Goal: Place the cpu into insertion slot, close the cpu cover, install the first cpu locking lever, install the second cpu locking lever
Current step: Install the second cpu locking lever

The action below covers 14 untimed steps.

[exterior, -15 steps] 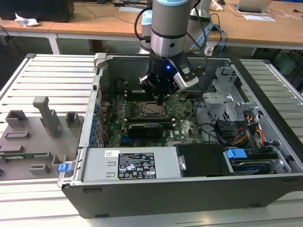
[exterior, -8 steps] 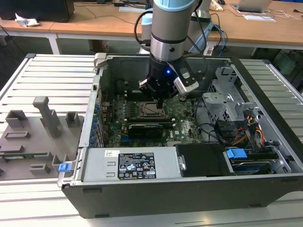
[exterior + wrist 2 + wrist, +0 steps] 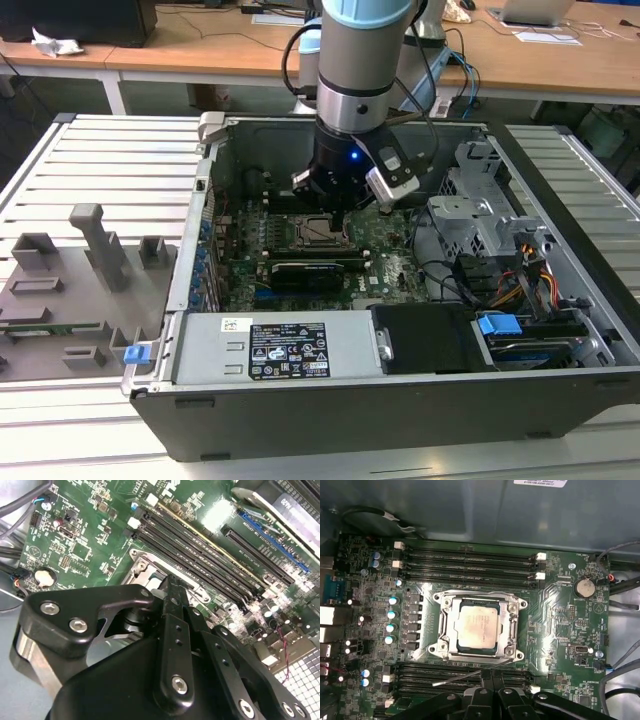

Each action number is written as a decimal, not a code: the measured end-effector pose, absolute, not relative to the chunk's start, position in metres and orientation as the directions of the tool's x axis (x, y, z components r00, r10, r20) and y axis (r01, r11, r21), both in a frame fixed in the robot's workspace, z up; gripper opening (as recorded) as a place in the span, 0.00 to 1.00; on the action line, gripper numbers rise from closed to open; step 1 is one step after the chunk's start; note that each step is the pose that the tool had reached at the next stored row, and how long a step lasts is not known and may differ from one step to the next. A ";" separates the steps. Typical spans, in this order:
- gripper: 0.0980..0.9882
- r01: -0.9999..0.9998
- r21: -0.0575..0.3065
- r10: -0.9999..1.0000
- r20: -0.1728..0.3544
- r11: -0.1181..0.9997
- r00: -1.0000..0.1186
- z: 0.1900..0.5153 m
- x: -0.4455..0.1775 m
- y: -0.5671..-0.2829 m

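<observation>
The cpu (image 3: 476, 626), a dull silver square, lies in the insertion slot (image 3: 451, 656) on the green motherboard (image 3: 560, 625). The cpu cover (image 3: 509, 616), a silvery frame, rests flat around the chip. A thin wire lever (image 3: 465, 676) slants away from one side of the socket, not tucked in. My gripper (image 3: 491, 674) hovers at that side of the socket with its dark fingers (image 3: 485, 680) pressed together and nothing seen between them. In the second wrist view the gripper (image 3: 172, 584) hangs over the socket rim (image 3: 142, 562). In the exterior view the gripper (image 3: 340, 210) stands just above the socket (image 3: 318, 233).
Black memory slots (image 3: 470, 562) run along both sides of the socket. The open computer case (image 3: 190, 270) walls the board in, with a drive cage (image 3: 480, 215) and cables (image 3: 530, 285) at the exterior view's right. A grey fixture tray (image 3: 70, 290) lies outside at the left.
</observation>
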State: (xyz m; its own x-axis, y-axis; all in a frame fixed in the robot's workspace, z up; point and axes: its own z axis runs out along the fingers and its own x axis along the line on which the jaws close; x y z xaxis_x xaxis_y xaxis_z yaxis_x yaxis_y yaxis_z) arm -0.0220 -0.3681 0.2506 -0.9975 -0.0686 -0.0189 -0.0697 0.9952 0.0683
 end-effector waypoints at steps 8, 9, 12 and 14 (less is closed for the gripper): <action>0.01 -0.070 0.069 -0.069 -0.019 0.995 -0.997 0.246 -0.036 -0.371; 0.01 -0.070 0.069 -0.069 -0.019 0.995 -0.997 0.245 -0.039 -0.372; 0.01 -0.070 0.070 -0.069 -0.019 0.995 -0.997 0.243 -0.045 -0.373; 0.01 -0.070 0.070 -0.069 -0.019 0.995 -0.997 0.241 -0.048 -0.373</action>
